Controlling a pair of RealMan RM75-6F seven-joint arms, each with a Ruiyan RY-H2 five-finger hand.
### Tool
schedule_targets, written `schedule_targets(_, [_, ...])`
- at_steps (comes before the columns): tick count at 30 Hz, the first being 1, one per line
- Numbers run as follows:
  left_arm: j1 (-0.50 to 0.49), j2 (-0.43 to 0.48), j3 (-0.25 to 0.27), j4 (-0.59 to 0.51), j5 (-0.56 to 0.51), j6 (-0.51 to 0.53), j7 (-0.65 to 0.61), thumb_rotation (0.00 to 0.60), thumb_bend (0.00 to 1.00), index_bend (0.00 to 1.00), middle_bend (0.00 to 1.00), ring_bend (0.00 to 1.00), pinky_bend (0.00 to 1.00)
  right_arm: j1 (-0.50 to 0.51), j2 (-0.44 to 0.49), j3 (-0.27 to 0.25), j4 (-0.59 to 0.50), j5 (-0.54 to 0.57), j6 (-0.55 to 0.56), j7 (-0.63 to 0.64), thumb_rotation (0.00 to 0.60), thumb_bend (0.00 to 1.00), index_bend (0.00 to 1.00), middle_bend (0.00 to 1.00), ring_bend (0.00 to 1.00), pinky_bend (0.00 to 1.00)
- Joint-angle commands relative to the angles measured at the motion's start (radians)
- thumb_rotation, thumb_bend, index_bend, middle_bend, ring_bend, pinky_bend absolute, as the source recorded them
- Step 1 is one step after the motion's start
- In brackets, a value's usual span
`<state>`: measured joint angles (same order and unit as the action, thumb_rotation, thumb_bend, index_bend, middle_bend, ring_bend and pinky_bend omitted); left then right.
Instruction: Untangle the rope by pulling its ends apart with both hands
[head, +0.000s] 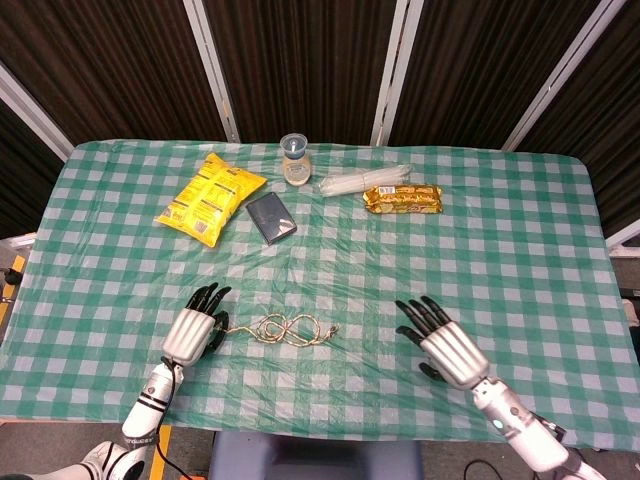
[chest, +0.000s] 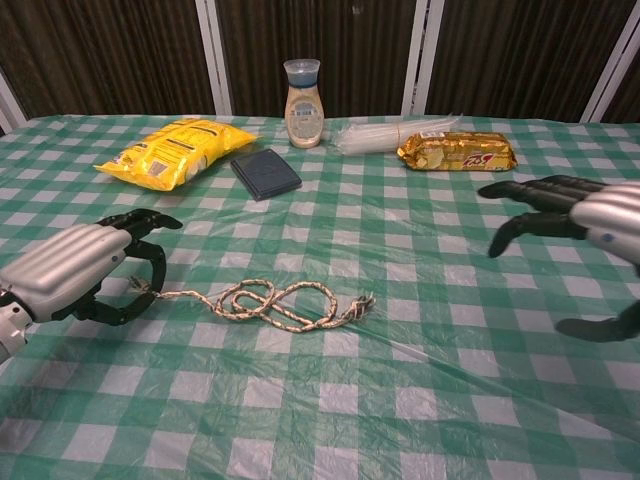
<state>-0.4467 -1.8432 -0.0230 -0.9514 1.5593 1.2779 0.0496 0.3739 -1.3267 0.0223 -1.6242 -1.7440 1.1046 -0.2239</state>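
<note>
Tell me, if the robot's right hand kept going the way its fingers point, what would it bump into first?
Probably nothing soon. The right hand points up-left over bare tablecloth, passing beyond the rope's frayed end. Far along, it might reach the dark blue pouch; depth is unclear.

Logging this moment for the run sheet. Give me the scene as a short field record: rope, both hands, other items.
rope: tangled rope flat on the checked tablecloth, loops in its middle, frayed right end free
left hand: left hand pinches the rope's left end
right hand: right hand open, fingers spread, holding nothing, apart from the rope's right end
far side: yellow snack bag, dark wallet, bottle, clear plastic bundle, gold biscuit pack
task status: rope not yet pulled apart
</note>
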Motion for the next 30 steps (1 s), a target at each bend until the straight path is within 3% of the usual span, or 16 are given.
schedule_targets(1, [0.002, 0.003, 0.003, -0.006, 0.004, 0.005, 0.004, 0.600, 0.46, 0.61, 0.10, 0.00, 0.14, 0.102, -0.105, 0.055, 0.015, 0.038, -0.120, -0.018, 0.600, 0.32, 0.42, 0.00, 0.00, 0.00])
schedule_targets(8, [0.007, 0.011, 0.004, -0.017, -0.001, 0.007, 0.017, 0.600, 0.46, 0.61, 0.11, 0.00, 0.14, 0.213, -0.237, 0.106, 0.104, 0.110, -0.236, -0.138, 0.600, 0.32, 0.45, 0.00, 0.00, 0.00])
schedule_targets(14, [0.011, 0.017, 0.003, -0.015, -0.006, 0.007, 0.013, 0.600, 0.46, 0.61, 0.11, 0.00, 0.14, 0.261, -0.310, 0.137, 0.184, 0.185, -0.268, -0.222, 0.600, 0.35, 0.46, 0.00, 0.00, 0.00])
schedule_targets(19, [0.010, 0.020, 0.002, -0.016, -0.009, 0.003, 0.009, 0.600, 0.46, 0.61, 0.11, 0.00, 0.14, 0.299, -0.347, 0.142, 0.226, 0.253, -0.314, -0.259, 0.600, 0.36, 0.47, 0.00, 0.00, 0.00])
schedule_targets(30, [0.011, 0.023, 0.000, -0.008, -0.014, 0.001, 0.000, 0.600, 0.46, 0.61, 0.11, 0.00, 0.14, 0.340, -0.412, 0.122, 0.279, 0.304, -0.308, -0.290, 0.600, 0.40, 0.52, 0.00, 0.00, 0.00])
